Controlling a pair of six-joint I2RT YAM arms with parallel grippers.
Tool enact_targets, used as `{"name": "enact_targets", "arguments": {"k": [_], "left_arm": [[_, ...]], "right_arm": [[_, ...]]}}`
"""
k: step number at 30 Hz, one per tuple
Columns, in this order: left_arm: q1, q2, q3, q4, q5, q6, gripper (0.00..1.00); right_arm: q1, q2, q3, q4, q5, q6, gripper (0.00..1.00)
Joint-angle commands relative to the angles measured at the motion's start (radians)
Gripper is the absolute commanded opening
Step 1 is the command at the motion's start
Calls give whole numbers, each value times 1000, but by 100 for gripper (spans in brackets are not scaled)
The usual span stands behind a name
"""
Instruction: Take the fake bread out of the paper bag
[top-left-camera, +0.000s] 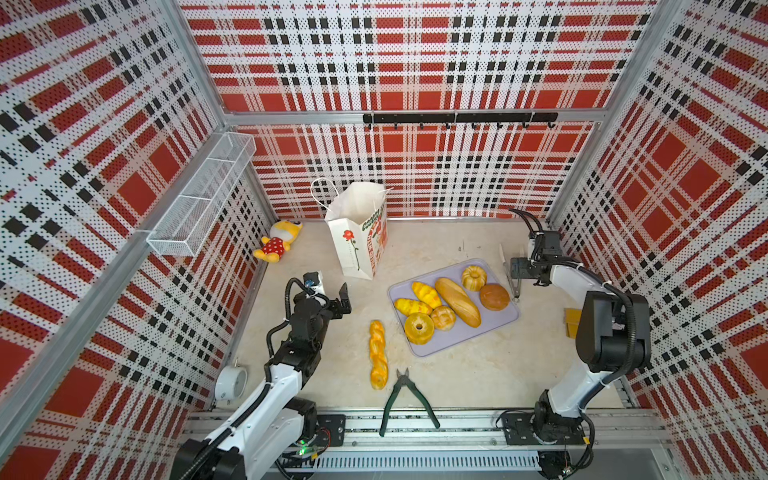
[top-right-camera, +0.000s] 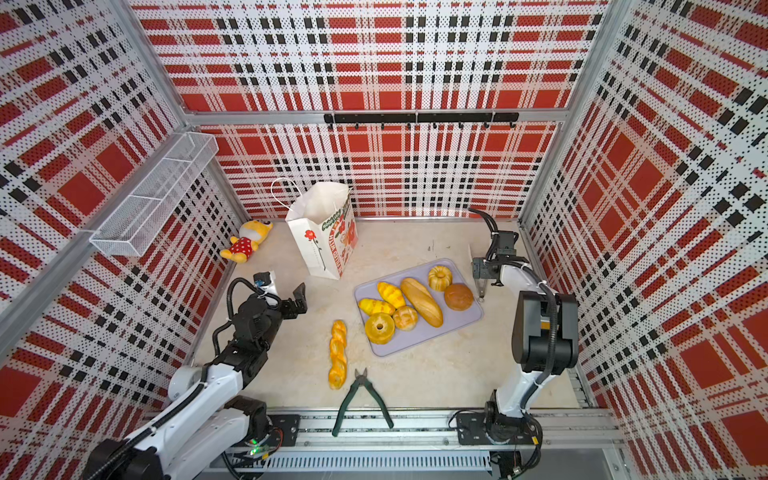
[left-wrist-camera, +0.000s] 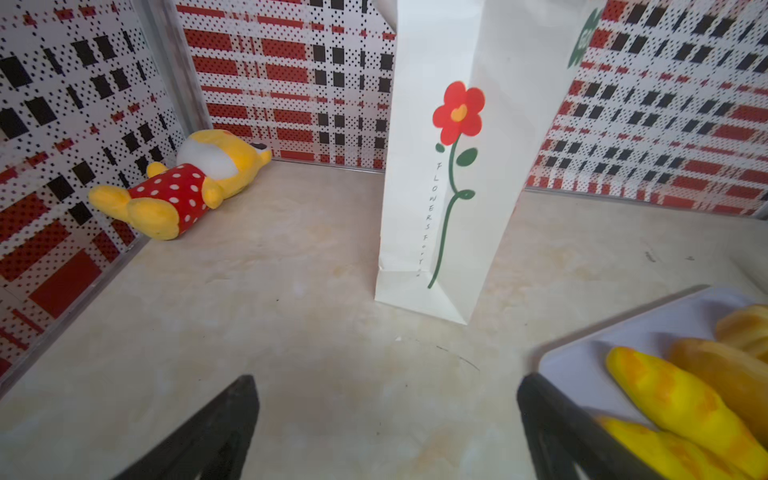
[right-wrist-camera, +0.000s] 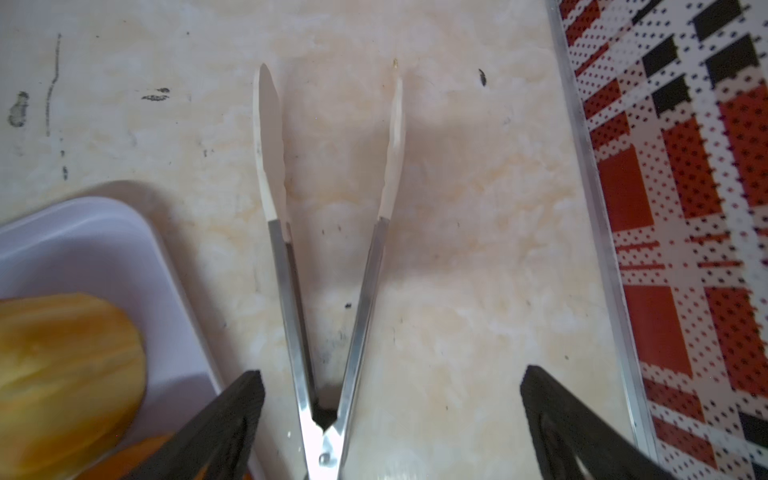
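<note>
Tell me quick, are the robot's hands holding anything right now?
Left hand: open, holding nothing.
Right hand: open, holding nothing; the tongs lie between its fingers, not gripped.

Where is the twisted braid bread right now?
In both top views the braid lies on the table, just left of the tray, its near end beside the pliers.

Bright, even light, soft shadows; wide-angle bending at edges; wrist views slightly blurred.
</note>
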Motion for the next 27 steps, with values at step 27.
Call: {"name": "enact_targets", "arguments": {"k": [27], "left_arm": [[170,425,-59,590,167,152,99]], "right_arm": [[45,-104,-820,1405,-203,34,100]]}}
